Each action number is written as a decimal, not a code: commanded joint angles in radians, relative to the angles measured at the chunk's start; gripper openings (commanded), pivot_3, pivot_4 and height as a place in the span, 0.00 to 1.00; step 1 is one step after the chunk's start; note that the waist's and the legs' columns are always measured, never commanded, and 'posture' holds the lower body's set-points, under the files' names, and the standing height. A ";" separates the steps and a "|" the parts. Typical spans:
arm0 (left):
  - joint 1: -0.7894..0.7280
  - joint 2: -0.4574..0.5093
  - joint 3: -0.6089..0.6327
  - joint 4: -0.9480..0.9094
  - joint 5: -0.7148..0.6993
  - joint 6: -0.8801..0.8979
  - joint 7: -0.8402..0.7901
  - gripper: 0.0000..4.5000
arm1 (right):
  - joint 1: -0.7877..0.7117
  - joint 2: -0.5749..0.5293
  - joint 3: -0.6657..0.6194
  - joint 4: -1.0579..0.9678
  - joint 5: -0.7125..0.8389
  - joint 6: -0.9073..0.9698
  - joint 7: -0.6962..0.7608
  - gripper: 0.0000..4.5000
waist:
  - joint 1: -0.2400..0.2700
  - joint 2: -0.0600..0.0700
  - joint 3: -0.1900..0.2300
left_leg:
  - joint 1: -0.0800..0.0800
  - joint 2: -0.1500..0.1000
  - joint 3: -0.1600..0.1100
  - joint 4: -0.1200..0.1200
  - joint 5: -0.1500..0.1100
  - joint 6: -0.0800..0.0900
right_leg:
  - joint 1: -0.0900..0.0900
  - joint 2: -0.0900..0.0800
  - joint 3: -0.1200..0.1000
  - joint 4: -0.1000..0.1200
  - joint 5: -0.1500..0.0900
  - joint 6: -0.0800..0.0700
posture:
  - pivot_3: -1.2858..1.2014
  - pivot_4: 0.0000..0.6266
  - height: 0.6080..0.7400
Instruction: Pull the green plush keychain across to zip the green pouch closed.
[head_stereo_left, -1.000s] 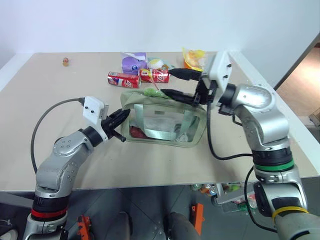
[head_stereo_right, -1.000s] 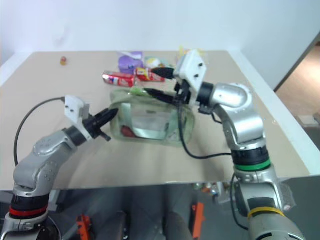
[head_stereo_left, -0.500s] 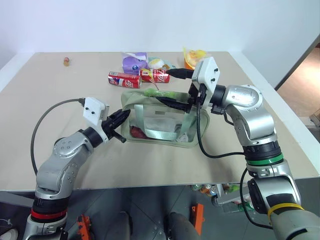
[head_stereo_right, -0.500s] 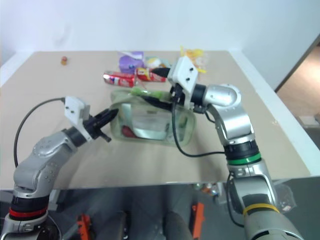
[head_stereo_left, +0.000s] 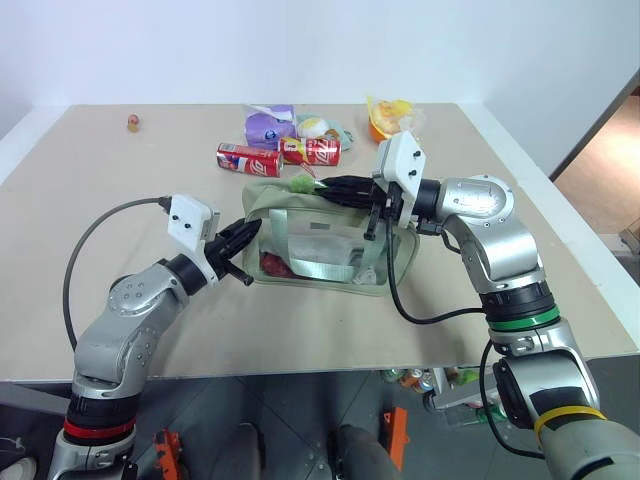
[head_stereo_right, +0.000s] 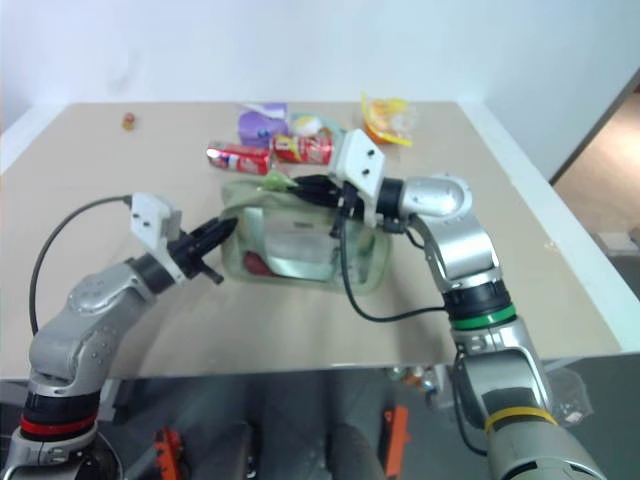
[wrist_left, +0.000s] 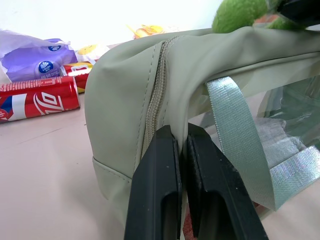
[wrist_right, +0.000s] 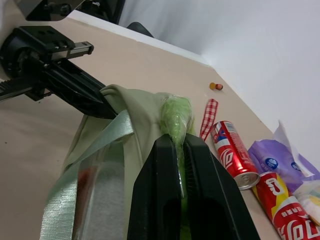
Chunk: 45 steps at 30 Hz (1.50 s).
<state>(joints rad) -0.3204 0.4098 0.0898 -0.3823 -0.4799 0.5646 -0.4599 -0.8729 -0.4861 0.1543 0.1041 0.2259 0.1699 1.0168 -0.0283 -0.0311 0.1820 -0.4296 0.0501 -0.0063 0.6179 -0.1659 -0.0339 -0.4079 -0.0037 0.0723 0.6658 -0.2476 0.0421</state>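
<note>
A bare beige table (head_stereo_left: 120, 290) is standing against a plain white wall (head_stereo_left: 300, 50), suggesting a lab or test room.

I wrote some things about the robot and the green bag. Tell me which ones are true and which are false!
1. The right gripper is shut on the green plush keychain. True.
2. The left gripper is wide open above the table. False: it is shut, pinching the end of the green pouch.
3. Two red cans lie on the table behind the pouch. True.
4. The purple packet is inside the pouch. False: it lies on the table beyond the cans.
5. The keychain lies loose on the table. False: it is at the pouch's top, between the right gripper's fingers.
</note>
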 joint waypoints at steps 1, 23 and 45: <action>-0.014 -0.005 -0.003 -0.010 0.011 -0.015 0.010 0.00 | -0.012 -0.003 -0.042 -0.046 0.013 -0.012 -0.023 0.01 | 0.000 0.000 0.000 | 0.000 0.000 0.000 0.000 0.000 0.000 | 0.000 0.000 0.000 0.000 0.000 0.000 | 0.52 0.24 1.00; -0.052 -0.068 0.023 0.047 0.108 -0.090 0.135 0.00 | 0.047 -0.298 -0.291 -0.026 -0.015 -0.064 -0.150 0.01 | 0.004 0.000 0.000 | 0.000 0.000 0.000 0.000 0.000 0.000 | 0.000 0.000 0.001 0.000 0.000 0.000 | 0.52 0.24 1.00; 0.010 -0.119 0.018 0.012 0.153 -0.138 0.200 0.00 | 0.419 -0.112 -0.183 0.003 -0.219 0.023 -0.530 0.01 | 0.002 0.000 0.000 | 0.001 -0.001 0.002 0.000 0.000 0.000 | 0.000 0.000 0.002 0.000 0.001 0.001 | 0.52 0.24 1.00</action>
<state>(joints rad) -0.3172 0.2858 0.0778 -0.3311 -0.3330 0.4354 -0.2781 -0.4617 -0.5987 -0.0279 0.0968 0.0308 0.2003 0.5131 -0.0265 -0.0309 0.1819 -0.4286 0.0490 -0.0047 0.6180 -0.1656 -0.0343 -0.4074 -0.0039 0.0746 0.6658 -0.2468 0.0436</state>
